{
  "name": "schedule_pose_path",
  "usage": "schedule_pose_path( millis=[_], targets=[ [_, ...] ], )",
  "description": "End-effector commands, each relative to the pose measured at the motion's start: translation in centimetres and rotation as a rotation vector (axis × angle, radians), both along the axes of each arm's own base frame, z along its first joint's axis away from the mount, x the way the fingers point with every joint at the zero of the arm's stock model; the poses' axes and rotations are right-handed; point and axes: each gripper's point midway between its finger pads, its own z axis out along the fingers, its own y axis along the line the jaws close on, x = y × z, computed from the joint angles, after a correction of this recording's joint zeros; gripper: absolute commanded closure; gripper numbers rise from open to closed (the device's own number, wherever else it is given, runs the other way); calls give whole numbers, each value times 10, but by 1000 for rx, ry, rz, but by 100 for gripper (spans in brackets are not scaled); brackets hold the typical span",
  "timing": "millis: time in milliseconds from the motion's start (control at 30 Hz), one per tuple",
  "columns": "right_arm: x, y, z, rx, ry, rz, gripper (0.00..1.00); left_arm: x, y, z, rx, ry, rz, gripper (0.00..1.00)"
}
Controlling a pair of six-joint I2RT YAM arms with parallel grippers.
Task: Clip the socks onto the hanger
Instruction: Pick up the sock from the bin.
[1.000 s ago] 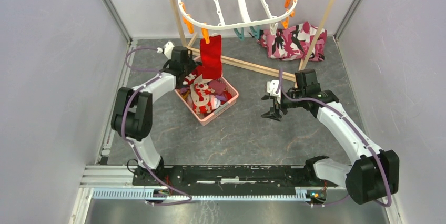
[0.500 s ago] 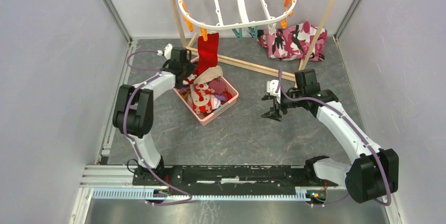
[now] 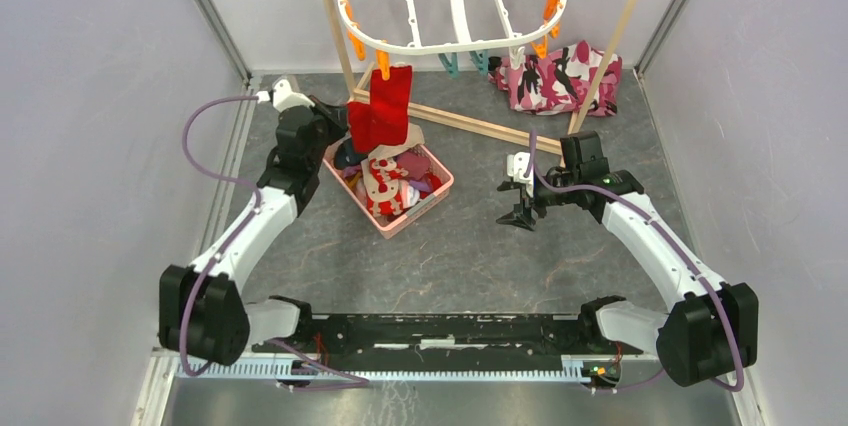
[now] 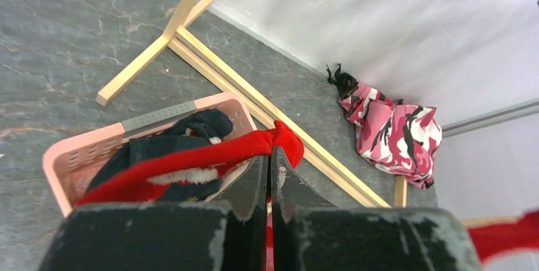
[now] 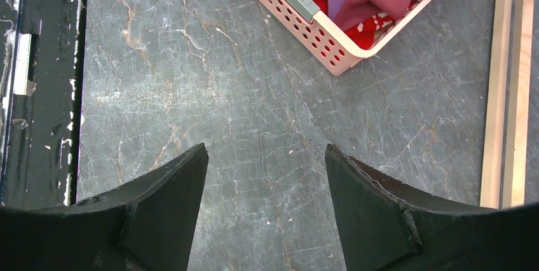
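A red sock (image 3: 385,106) hangs under an orange peg (image 3: 383,64) on the front rim of the white oval hanger (image 3: 430,48). Its lower end hangs free beside my left gripper (image 3: 342,128). In the left wrist view the left gripper (image 4: 270,154) is shut on a second red sock (image 4: 210,156), which is bunched at the tips. More socks (image 3: 395,178), red, beige and magenta, fill the pink basket (image 3: 441,189). My right gripper (image 3: 520,216) is open and empty over bare floor, to the right of the basket; it also shows in the right wrist view (image 5: 267,156).
The wooden pole rack's base bar (image 3: 470,124) runs behind the basket, with its uprights at both sides of the hanger. A pink, black and white patterned cloth (image 3: 555,76) lies at the back right. Grey walls close in left and right.
My left arm has swung out to the left and its gripper has closed on a second red sock and risen. The right arm has not moved.
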Motion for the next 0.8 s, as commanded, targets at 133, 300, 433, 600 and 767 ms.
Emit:
schedule_pose_path(
  millis=[133, 300, 433, 600, 767],
  targets=[
    [3, 4, 23, 34, -74, 32, 25, -41, 13, 32, 139, -159, -33, 98],
    [0, 4, 25, 39, -76, 44, 25, -68, 5, 42, 161, -225, -122, 98],
    [-3, 5, 26, 44, -84, 65, 25, -95, -19, 52, 168, -294, -294, 98],
    [-10, 7, 31, 63, -97, 98, 25, -136, -49, 63, 155, -387, -516, 98],
    [-18, 11, 34, 94, -89, 137, 24, -185, -87, 73, 142, -537, -758, 98]
  ],
)
